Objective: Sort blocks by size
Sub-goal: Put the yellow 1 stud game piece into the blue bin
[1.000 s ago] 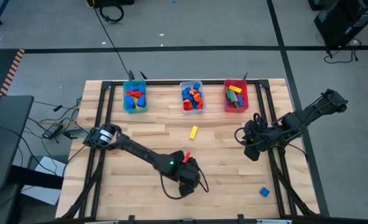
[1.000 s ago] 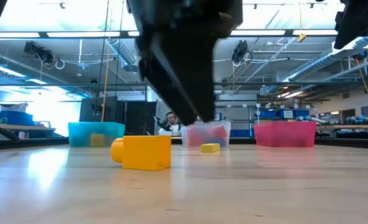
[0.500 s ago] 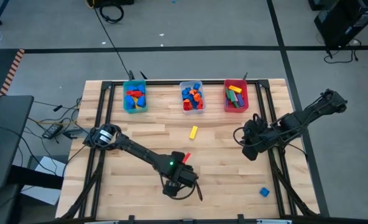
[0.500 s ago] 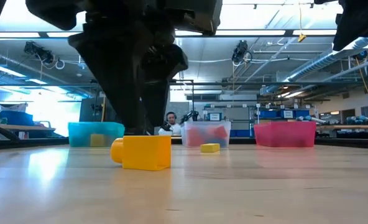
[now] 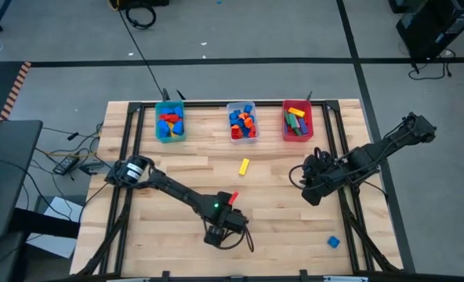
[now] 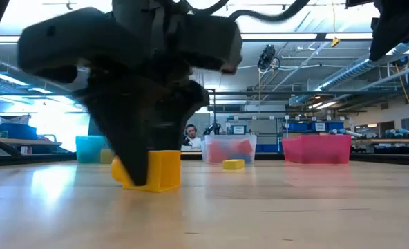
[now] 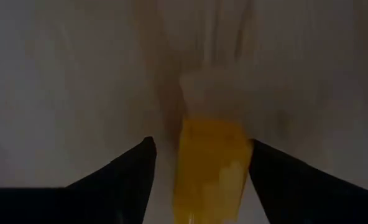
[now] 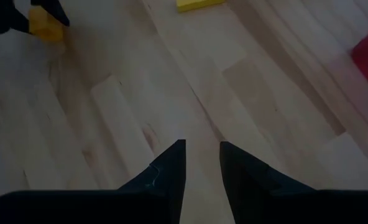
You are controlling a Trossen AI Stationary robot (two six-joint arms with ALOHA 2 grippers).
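Observation:
A yellow block point(image 6: 164, 169) rests on the table near its near edge. My left gripper point(image 5: 220, 235) is down over it and open, with one finger on each side of the block point(image 7: 212, 162). My right gripper point(image 5: 309, 186) hangs above the table's right part, empty, its fingers point(image 8: 202, 168) a little apart. A yellow bar point(image 5: 244, 165) lies flat mid-table. A small blue block point(image 5: 334, 242) lies at the near right. More blocks fill three bins at the far edge. My left gripper comes from above, pointing down. One finger point(image 7: 277, 180) lies against one side of the yellow block point(image 7: 243, 155), and the other finger point(image 7: 128, 174) stands apart from it. The block rests on the table.
A teal bin point(image 5: 169, 121), a clear bin point(image 5: 242, 121) and a red bin point(image 5: 297, 120) stand in a row at the far edge. Bare wood lies between the bins and the two arms.
My left gripper has moved toward the table's near left, turned, and come down until its fingers stand on either side of the yellow block. The block has slid a little toward the table's left.

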